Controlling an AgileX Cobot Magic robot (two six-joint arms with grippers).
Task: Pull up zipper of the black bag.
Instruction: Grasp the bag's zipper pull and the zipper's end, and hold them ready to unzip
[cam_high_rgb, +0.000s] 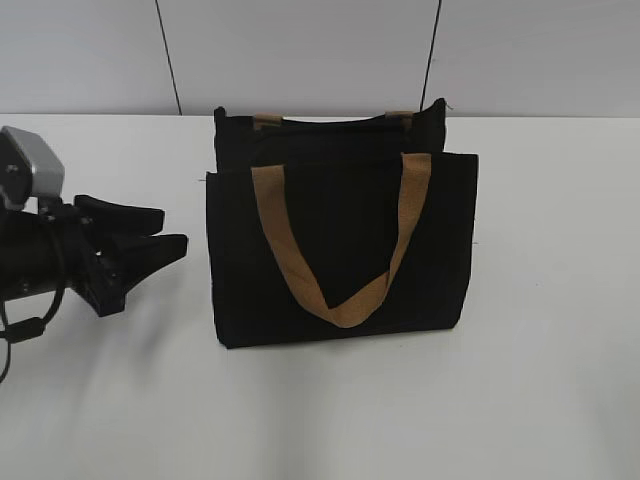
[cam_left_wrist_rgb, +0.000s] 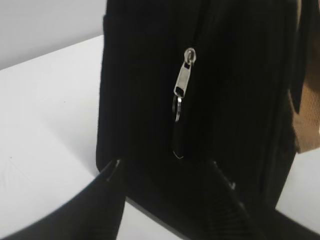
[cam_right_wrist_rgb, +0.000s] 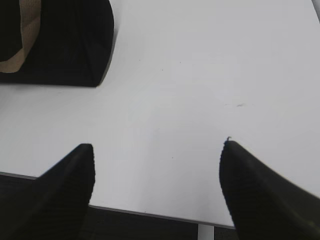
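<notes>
The black bag (cam_high_rgb: 340, 250) stands upright in the middle of the white table, its tan handle (cam_high_rgb: 340, 300) hanging down the front. My left gripper (cam_high_rgb: 165, 232) is open, just left of the bag's left side and apart from it. In the left wrist view the bag's side panel (cam_left_wrist_rgb: 145, 75) fills the frame and the zipper's silvery pull tab (cam_left_wrist_rgb: 182, 82) hangs on the zip line, ahead of my open jaws (cam_left_wrist_rgb: 167, 170). My right gripper (cam_right_wrist_rgb: 156, 150) is open and empty over bare table near its front edge; the bag's corner (cam_right_wrist_rgb: 75, 45) is far off at upper left.
The white table (cam_high_rgb: 540, 330) spreads around the bag. A grey wall (cam_high_rgb: 300, 50) with dark seams stands behind. The table's front edge (cam_right_wrist_rgb: 150, 212) runs under my right gripper.
</notes>
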